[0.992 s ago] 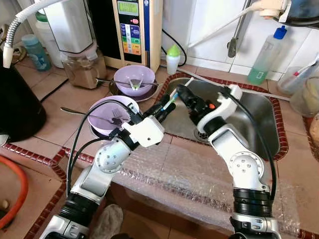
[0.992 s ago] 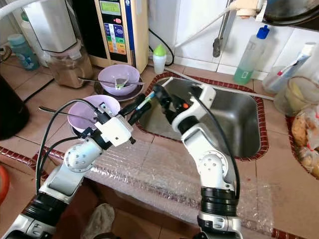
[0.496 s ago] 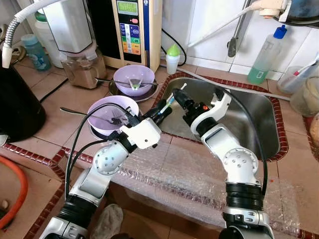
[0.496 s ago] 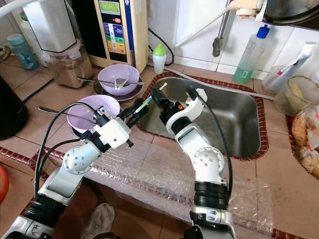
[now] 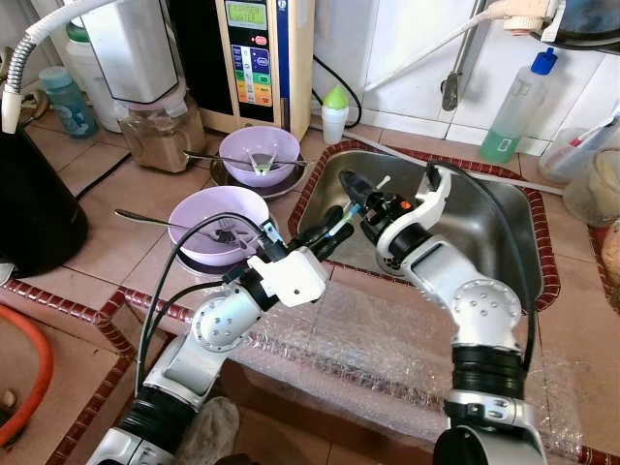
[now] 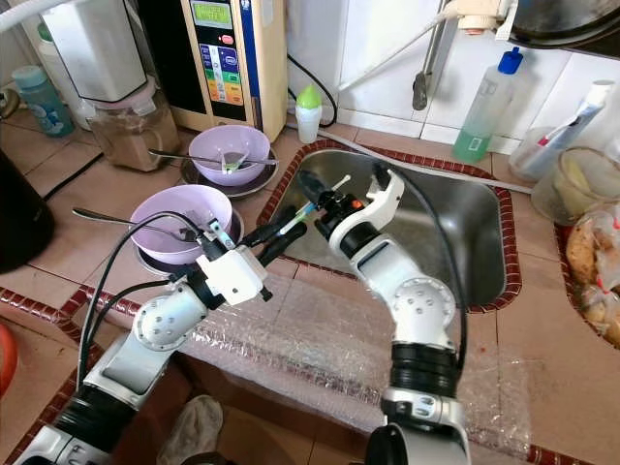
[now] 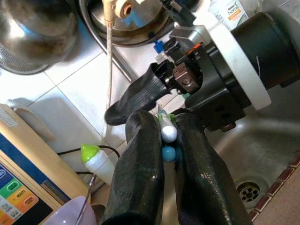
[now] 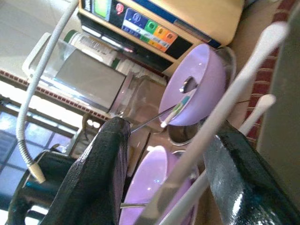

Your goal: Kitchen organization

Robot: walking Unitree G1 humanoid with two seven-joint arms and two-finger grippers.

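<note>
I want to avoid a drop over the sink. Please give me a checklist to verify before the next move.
1. Left gripper shut on the blue-white handle: ok.
2. Right gripper fingers apart: ok.
3. Right gripper close to the handle's tip: ok.
4. Thin white stick at the right gripper secured: cannot tell.
5. Both grippers meet over the sink edge: ok.

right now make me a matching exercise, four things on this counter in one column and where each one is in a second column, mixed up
Things:
1. toothbrush
2. near purple bowl
3. green-capped bottle
4. green liquid bottle

Places:
A. by the wall, behind the sink's right part
B. clamped between the left gripper's fingers
C. on the counter left of the sink, a spoon in it
D. by the wall, beside the microwave

Pairs: 1-B, 2-C, 3-D, 4-A
</note>
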